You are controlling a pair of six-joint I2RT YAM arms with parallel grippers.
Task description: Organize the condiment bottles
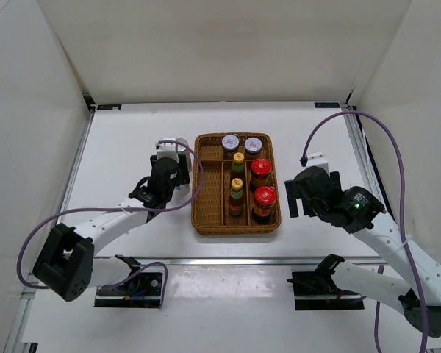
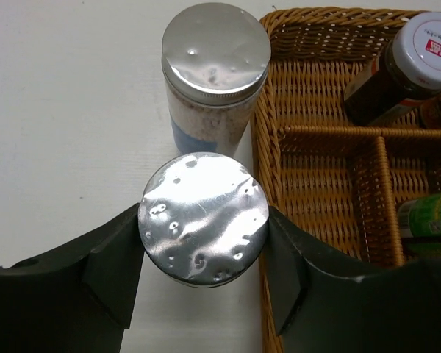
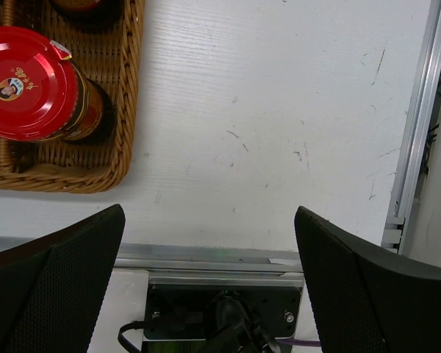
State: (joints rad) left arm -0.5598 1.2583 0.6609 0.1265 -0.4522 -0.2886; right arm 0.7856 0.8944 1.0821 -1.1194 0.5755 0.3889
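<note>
White table [image 1: 132, 140], brown wicker divided tray [image 1: 199, 184] at centre between the two arms. Packed upright in the tray: two grey-lidded jars [image 1: 230, 143] across the far end, two yellow-capped bottles [image 1: 237, 185] in the middle lane, two red-lidded jars [image 1: 264, 196] in the right lane. Left long compartment [image 1: 212, 193] with nothing in it. Outside, just beside the tray's left wall: two silver-capped white shakers. Clamped in left gripper [image 2: 203, 246]: near shaker [image 2: 203, 220], fingers [image 2: 110, 265] pressed against both sides of it; cannot tell whether lifted or standing on the table. Just beyond it, upright and close against the wicker: second shaker [image 2: 214, 81]. Right gripper [image 3: 209, 235] spread wide, holding nothing, over the table right of the tray, near one red-lidded jar. Judged six of eight containers placed, both shakers left to go. Risks from here: smooth round body, so possible slip or twist between the pads on lifting; tray wall hard by the right finger, so a low carry likely to snag the rim and shove the tray; second shaker close ahead, easily tipped by a forward swing; narrow lane, so opened fingers apt to catch wall or divider on release.
</note>
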